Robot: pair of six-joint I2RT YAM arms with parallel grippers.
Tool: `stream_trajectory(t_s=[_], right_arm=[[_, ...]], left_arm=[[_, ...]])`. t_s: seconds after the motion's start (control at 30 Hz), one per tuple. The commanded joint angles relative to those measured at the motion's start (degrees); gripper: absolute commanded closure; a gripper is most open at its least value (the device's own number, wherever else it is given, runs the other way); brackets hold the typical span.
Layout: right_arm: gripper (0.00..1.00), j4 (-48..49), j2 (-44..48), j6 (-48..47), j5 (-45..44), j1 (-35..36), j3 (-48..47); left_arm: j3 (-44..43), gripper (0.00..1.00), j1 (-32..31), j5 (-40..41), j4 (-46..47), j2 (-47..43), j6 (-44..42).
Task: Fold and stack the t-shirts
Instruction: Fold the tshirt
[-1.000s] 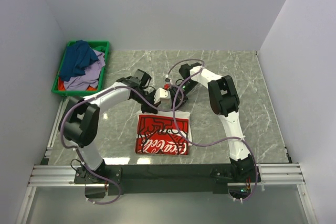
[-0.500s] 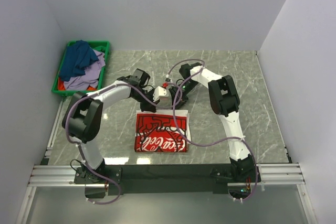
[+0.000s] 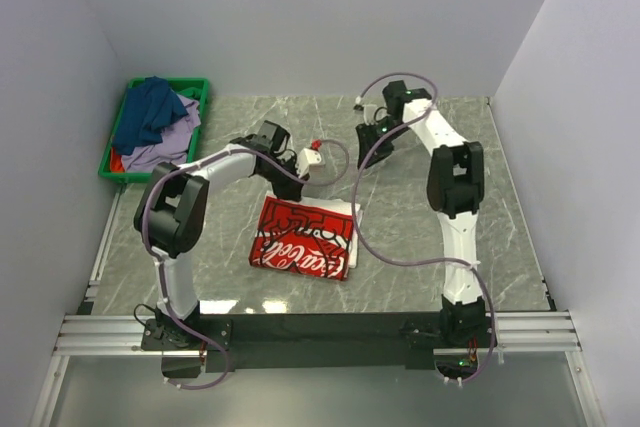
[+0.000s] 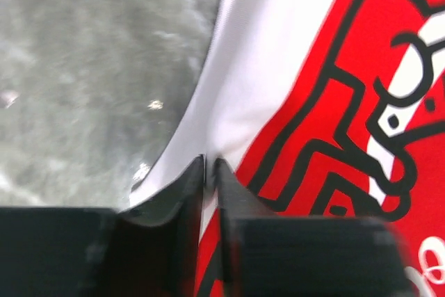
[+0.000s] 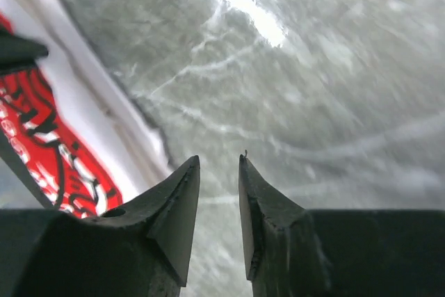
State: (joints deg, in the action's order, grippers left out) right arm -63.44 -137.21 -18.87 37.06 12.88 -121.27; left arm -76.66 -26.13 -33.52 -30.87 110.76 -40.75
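A folded white t-shirt [image 3: 303, 240] with a big red printed panel lies on the marble table in front of the arms. My left gripper [image 3: 294, 187] is down at its far edge. In the left wrist view the jaws [image 4: 209, 161] stand only a thin slit apart, tips on the white hem of the shirt [image 4: 271, 53], and flat cloth shows through the slit. My right gripper [image 3: 364, 134] hangs raised at the back of the table, open [image 5: 219, 161] with nothing between its fingers. The folded shirt [image 5: 62, 130] lies off to its left. Dark blue [image 3: 148, 112], lavender [image 3: 168, 140] and red [image 3: 119, 160] t-shirts are heaped in the crate.
A green plastic crate [image 3: 166, 82] stands at the back left, against the left wall. Grey walls close the table [image 3: 500, 207] on the left, back and right. Purple cables loop from both arms over the table's middle.
My right gripper let go of the shirt's far edge, opened and swung up to the back. My left gripper came down onto the hem and its jaws parted slightly. The shirt shifted toward the back and turned a little.
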Motion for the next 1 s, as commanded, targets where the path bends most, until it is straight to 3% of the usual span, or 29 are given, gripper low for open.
stream_trajectory(t_s=[0.0,0.1,0.2,0.37,0.53,0.73,0.97], right_arm=[[0.62,0.42,10.01,0.94,2.12,-0.66,1.99],[0.61,0.51,16.43,1.82,10.71,-0.67,7.88],[0.54,6.45,23.46,6.55,18.20,0.20,20.58],[0.54,18.60,27.00,17.27,28.23,4.51,32.67],[0.60,22.29,21.38,20.61,26.76,7.85,36.63],[0.64,23.63,10.59,25.02,17.27,3.56,31.48],[0.66,20.46,1.06,26.88,8.39,-0.84,14.85]], left_arm=[[-4.36,0.79,2.83,-0.39,1.87,-1.15,8.20],[-4.81,0.67,6.60,-4.87,0.90,-4.92,15.14],[-1.49,0.57,10.47,-12.51,2.22,-10.54,22.18],[6.51,0.59,11.36,-20.60,5.02,-16.01,30.27],[12.41,0.62,11.36,-22.21,11.87,-12.86,42.92],[11.89,0.64,13.65,-20.63,17.86,-3.64,51.73],[-0.67,0.70,15.76,-18.16,17.07,11.92,55.77]])
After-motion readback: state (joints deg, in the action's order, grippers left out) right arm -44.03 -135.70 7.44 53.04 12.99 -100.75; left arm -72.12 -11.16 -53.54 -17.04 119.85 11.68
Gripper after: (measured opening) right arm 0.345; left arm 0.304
